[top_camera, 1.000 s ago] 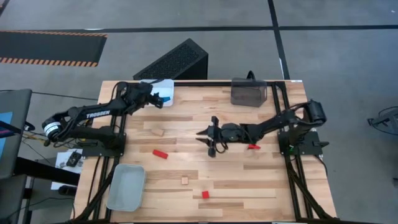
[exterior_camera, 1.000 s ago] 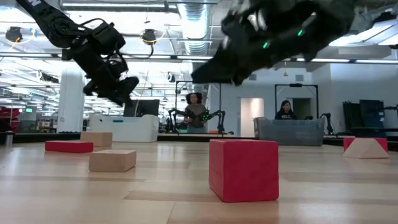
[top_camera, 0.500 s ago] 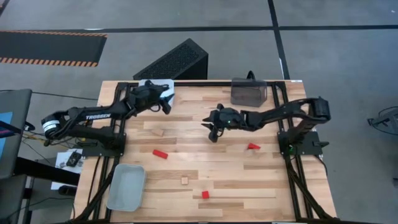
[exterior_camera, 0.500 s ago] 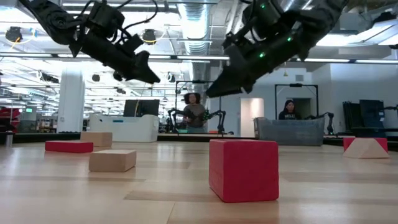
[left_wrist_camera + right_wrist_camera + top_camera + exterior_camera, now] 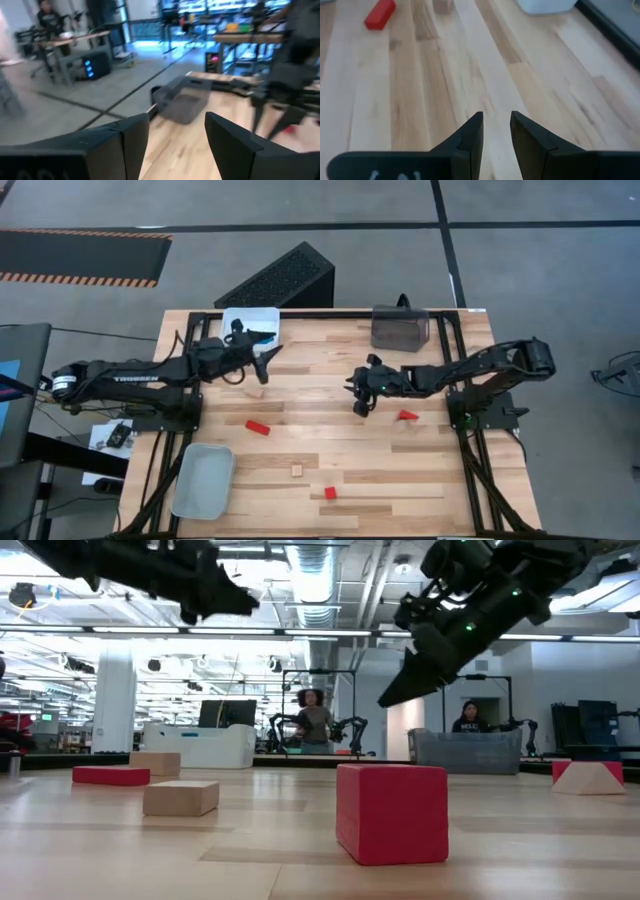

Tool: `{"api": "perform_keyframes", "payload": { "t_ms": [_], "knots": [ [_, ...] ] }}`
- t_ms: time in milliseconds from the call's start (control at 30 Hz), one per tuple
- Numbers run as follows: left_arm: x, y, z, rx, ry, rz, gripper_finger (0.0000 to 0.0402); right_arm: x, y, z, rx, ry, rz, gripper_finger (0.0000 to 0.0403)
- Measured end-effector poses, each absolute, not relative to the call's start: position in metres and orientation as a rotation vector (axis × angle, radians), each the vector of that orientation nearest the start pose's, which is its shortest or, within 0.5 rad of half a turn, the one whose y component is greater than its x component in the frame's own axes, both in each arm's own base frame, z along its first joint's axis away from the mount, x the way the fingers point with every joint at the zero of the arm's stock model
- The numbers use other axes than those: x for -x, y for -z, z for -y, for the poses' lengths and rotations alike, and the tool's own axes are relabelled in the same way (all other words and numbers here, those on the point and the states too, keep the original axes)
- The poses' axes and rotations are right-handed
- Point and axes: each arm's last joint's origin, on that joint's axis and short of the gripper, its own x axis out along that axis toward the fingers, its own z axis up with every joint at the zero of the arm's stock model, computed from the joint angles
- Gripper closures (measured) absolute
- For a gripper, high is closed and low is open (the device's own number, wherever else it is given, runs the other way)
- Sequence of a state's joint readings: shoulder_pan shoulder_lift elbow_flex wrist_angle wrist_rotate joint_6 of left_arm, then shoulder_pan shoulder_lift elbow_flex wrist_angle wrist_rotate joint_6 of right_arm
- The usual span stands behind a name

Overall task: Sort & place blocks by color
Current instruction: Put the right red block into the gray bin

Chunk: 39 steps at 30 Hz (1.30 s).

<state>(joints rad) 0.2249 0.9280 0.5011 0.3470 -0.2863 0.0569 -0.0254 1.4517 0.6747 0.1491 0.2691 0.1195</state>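
On the wooden table, both arms are hanging empty. Left gripper, fingers apart, is floating near the wood block. Right gripper, fingers slightly apart, is floating beside the red wedge. It should be lowering straight over one block, slowly.

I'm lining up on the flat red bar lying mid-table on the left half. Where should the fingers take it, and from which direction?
Take the red bar from straight above, at its middle, fingers closing across its narrow width. It lies flat and slightly angled on the table, so the wrist probably needs turning to match. Open wood surrounds it; the wooden block sits well clear. The left gripper is the nearer.
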Motion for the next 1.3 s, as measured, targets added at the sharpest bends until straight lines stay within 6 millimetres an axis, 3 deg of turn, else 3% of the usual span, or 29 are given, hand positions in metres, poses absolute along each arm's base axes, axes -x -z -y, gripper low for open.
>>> {"api": "perform_keyframes", "payload": {
  "t_ms": [300,400,700,967,1133,1300],
  "knots": [
    [-0.209,-0.251,-0.023,-0.077,-0.380,-0.153,0.0216,-0.276,-0.177,0.014,-0.051,0.317,-0.664,0.0280],
    [-0.216,-0.244,-0.015,-0.088,-0.373,-0.182,0.0216,-0.271,-0.175,0.013,-0.070,0.308,-0.775,0.0280],
    [-0.236,-0.223,0.004,-0.117,-0.378,-0.224,0.0217,-0.238,-0.208,0.000,-0.131,0.323,-1.078,0.0280],
    [-0.251,-0.207,0.012,-0.133,-0.348,-0.236,0.0217,-0.195,-0.205,-0.023,-0.224,0.397,-1.407,0.0280],
    [-0.256,-0.201,0.013,-0.134,-0.347,-0.240,0.0217,-0.185,-0.203,-0.043,-0.165,0.358,-1.451,0.0280],
    [-0.256,-0.202,0.013,-0.132,-0.345,-0.236,0.0217,-0.173,-0.181,-0.046,-0.143,0.369,-1.488,0.0280]
  ]
}}
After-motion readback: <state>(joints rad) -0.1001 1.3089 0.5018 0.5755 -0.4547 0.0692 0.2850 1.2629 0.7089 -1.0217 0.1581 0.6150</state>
